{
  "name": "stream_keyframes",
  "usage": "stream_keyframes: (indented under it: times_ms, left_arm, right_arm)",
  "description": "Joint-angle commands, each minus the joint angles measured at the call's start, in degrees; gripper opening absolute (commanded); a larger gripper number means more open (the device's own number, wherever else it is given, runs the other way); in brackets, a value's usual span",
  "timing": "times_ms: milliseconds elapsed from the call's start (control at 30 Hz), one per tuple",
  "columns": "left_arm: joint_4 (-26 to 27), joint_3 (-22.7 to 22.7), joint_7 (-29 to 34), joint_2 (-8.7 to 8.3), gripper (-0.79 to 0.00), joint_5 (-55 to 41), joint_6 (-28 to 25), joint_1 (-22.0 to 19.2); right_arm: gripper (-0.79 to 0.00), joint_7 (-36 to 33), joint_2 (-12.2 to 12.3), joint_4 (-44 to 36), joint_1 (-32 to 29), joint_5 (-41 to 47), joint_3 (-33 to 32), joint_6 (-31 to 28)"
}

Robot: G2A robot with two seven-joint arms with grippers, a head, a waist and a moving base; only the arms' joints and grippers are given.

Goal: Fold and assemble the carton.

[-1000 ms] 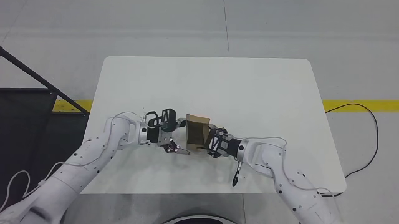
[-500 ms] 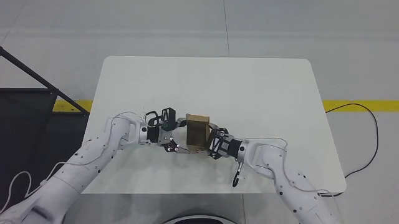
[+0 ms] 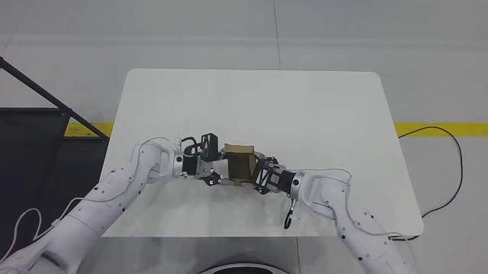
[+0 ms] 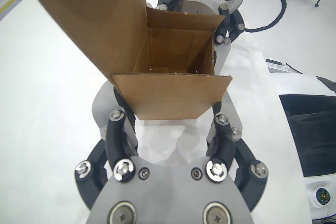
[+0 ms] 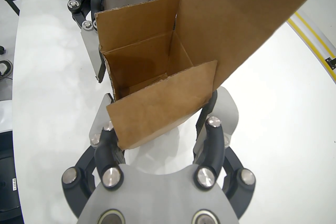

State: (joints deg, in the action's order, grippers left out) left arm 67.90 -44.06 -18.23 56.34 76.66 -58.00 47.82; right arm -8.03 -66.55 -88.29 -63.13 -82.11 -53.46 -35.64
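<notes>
A brown cardboard carton [image 3: 242,164] is held upright above the middle of the white table [image 3: 320,114], its top open. One long flap [image 4: 99,4] stands up and a short flap [image 4: 168,96] folds outward on each gripper's side. My right gripper [image 3: 260,176] is shut on the carton's lower body from one end, with the carton [image 5: 157,107] between its fingers [image 5: 105,109]. From the opposite end, my left gripper [image 3: 219,169] stands open, its fingers [image 4: 115,107] straddling the carton. The flaps leave fingertips of both grippers in sight.
The table's front edge lies nearer to me than both wrists. A black cable [image 3: 290,217] hangs from the right forearm over that edge. A dark frame [image 3: 34,91] stands off the table's left side. The far half of the table is bare.
My left gripper has moved in from a short gap until its fingers flank the carton. The carton has turned more upright in the right gripper, which stayed where it was.
</notes>
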Motion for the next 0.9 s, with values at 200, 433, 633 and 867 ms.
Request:
stream_keyframes:
  times_ms: [200, 433, 633, 867]
  left_arm:
    - [0.04, 0.87, 0.13, 0.05, -0.182, -0.05, 0.00, -0.40]
    - [0.04, 1.48, -0.28, -0.05, -0.160, 0.33, 0.00, -0.74]
    - [0.00, 2.14, -0.76, -0.21, -0.157, 0.64, 0.00, -1.08]
    - [-0.24, 2.20, -0.89, -0.35, -0.188, 0.23, 0.00, -1.28]
  right_arm:
    - [-0.179, 0.03, -0.06, -0.23, -0.28, -0.23, -0.15, 0.21]
    - [-0.191, -0.15, -0.26, -0.11, -0.17, 0.01, 0.06, 0.50]
    - [-0.145, 0.06, -0.36, -0.03, -0.15, -0.04, 0.03, 0.66]
    - [0.000, -0.14, -0.19, -0.36, -0.64, -0.12, -0.72, -0.03]
